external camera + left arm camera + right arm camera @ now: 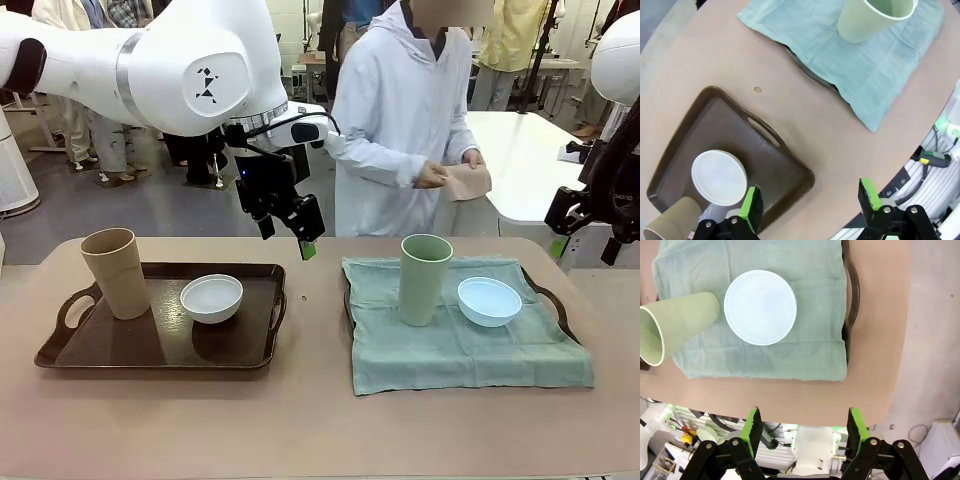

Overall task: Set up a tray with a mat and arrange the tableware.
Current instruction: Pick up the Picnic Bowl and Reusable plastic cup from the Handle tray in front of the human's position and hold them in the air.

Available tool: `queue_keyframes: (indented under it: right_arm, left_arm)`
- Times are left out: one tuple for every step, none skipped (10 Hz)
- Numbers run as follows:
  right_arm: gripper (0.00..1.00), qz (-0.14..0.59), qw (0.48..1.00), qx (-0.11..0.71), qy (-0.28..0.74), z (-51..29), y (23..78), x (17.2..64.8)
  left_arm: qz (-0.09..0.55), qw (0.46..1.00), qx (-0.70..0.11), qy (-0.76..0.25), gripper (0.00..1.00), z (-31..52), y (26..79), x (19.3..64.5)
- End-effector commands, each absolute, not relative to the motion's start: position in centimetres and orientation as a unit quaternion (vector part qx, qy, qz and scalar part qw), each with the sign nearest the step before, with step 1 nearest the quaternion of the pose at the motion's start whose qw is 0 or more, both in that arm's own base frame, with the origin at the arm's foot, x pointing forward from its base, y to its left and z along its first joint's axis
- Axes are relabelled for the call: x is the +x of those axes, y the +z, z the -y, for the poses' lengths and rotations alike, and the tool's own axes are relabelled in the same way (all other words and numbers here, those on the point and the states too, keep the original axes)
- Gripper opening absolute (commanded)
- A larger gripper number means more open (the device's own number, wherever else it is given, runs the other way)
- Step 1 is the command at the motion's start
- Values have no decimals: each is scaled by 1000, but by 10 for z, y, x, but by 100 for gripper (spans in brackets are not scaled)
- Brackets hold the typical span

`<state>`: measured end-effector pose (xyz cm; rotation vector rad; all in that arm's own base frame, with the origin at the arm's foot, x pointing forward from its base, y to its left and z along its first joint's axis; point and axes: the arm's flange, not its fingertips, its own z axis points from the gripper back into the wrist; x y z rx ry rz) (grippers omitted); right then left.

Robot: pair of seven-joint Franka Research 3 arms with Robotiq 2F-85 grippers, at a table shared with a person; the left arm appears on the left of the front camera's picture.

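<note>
Two trays (160,362); two tumblers (115,272); two bowls (211,297); one green mat (460,350).

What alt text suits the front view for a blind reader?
On a table, a brown tray holds a tan tumbler and white bowl; a green mat over a second tray holds a green tumbler and blue bowl. The open left gripper hovers between them; a person holds a cloth.

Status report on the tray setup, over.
Open, empty: left gripper, right gripper. Over tray, mat with green tumbler, blue bowl; bare tray with tan tumbler, white bowl. Far side, person holds tan cloth; nothing in the way.
</note>
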<state>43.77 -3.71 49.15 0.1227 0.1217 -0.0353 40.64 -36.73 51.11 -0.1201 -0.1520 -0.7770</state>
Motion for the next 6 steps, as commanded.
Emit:
queue_keyframes:
  right_arm:
    - [87, -59, 996, 64, -19, 36, 491, 438]
    - [87, -59, 996, 64, -19, 36, 491, 438]
    - [87, -59, 996, 64, -19, 36, 491, 438]
    - [87, -59, 996, 64, -19, 36, 491, 438]
    - [87, -59, 996, 64, -19, 36, 491, 438]
    - [88, -61, 996, 61, -18, 37, 491, 438]
  left_arm:
    - [84, 917, -52, -386, 100, 363, 508, 406]
    - [84, 917, -52, -386, 100, 363, 508, 406]
    - [84, 917, -52, -386, 100, 363, 508, 406]
    - [84, 917, -52, -386, 100, 363, 508, 406]
    - [84, 917, -52, -386, 100, 363, 508, 406]
    - [74, 921, -58, -378, 100, 367, 511, 407]
